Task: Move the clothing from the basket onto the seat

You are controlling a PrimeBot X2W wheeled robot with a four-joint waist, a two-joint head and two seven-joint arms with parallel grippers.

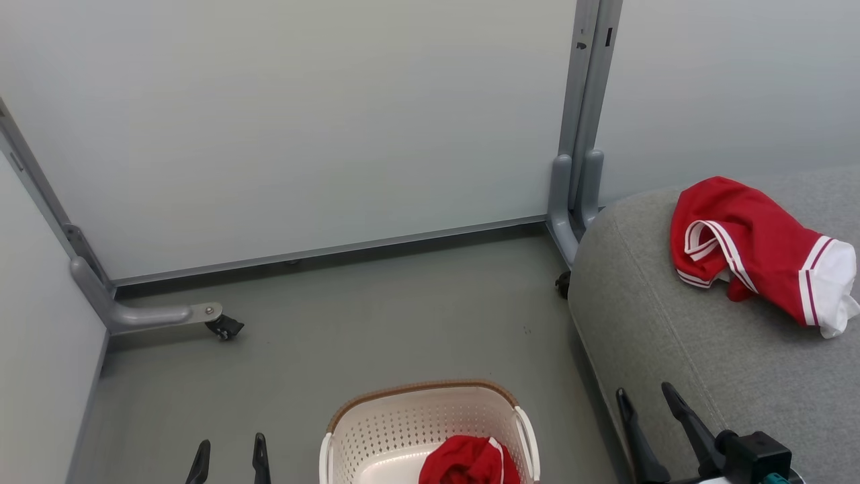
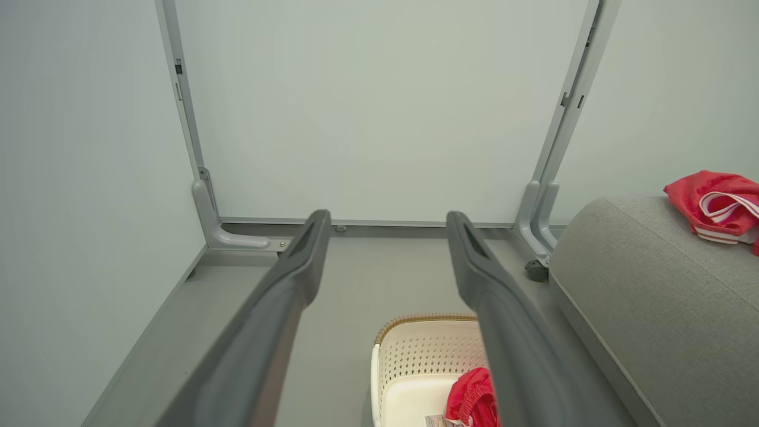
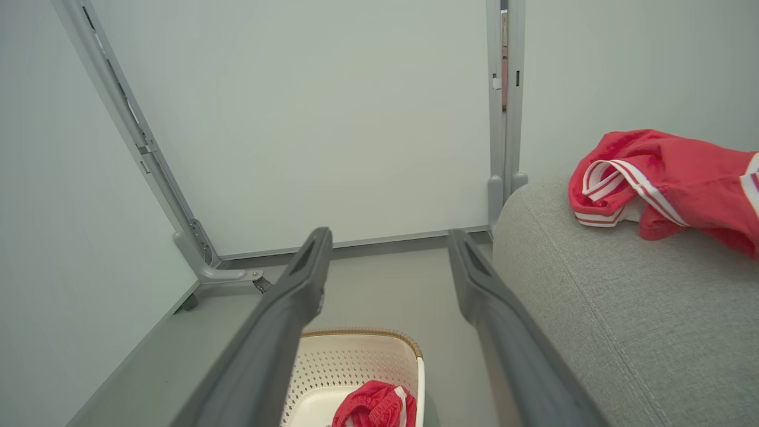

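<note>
Left of the basket (image 1: pixel 416 388), the left gripper (image 1: pixel 230 449) stood wide open, empty. In the basket lay one red garment (image 1: pixel 467 460), not yet moved. Right of the basket the right gripper (image 1: pixel 643 393) gaped empty, and further right the seat (image 1: pixel 672 349) already held the other garment (image 1: pixel 752 249): about half done. The head view caught that garment's white cuff (image 1: pixel 833 289); the left wrist view cut it off.

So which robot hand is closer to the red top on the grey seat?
Right. The right gripper is by the seat, short of the red top; the left gripper is beyond the basket, farther away.
</note>
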